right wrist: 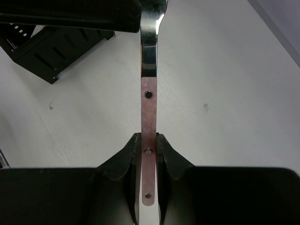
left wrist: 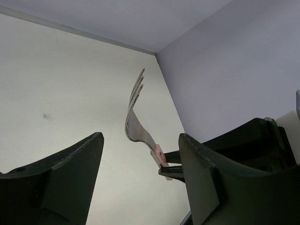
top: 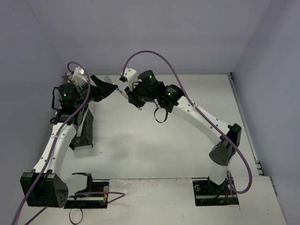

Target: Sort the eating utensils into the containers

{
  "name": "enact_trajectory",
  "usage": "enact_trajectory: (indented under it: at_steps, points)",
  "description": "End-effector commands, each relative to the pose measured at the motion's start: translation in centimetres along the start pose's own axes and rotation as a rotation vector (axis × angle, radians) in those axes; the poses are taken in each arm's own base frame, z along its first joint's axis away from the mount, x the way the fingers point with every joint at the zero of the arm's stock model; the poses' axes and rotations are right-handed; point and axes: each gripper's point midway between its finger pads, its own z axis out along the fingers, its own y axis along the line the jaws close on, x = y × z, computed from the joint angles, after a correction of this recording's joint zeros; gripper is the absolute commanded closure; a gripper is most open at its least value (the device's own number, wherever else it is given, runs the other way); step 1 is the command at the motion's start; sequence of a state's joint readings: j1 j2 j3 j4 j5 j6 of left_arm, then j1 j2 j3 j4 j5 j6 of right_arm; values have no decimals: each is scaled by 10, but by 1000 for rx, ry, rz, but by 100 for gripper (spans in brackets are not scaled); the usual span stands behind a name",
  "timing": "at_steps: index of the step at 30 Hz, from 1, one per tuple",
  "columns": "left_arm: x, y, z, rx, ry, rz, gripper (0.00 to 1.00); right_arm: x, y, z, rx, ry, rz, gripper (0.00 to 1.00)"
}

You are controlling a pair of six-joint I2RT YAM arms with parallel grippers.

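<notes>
Fork (right wrist: 149, 108), flat pink riveted handle, pinched by R fingers (right wrist: 123, 165), L fingers (left wrist: 70, 178) spread

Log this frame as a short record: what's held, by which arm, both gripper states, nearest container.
held item: pink-handled fork, off the table
held by: right gripper, fingers shut on the handle
left gripper: open, fork's head in the gap between its fingers, not gripped
black caddy: on the table, apart from both grippers
stage: fork not yet in a container
</notes>
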State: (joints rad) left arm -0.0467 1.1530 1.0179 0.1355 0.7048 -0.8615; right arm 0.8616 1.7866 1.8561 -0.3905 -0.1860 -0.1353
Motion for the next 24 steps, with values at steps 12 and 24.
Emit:
enact_trajectory:
  at_steps: [12,24]
  points:
    - [-19,-38,4,211,-105,-85,72,-47,15,-28,9,-161,-51,100]
    - [-22,-40,-1,217,-135,-88,100,-49,9,-32,53,-164,-45,44]
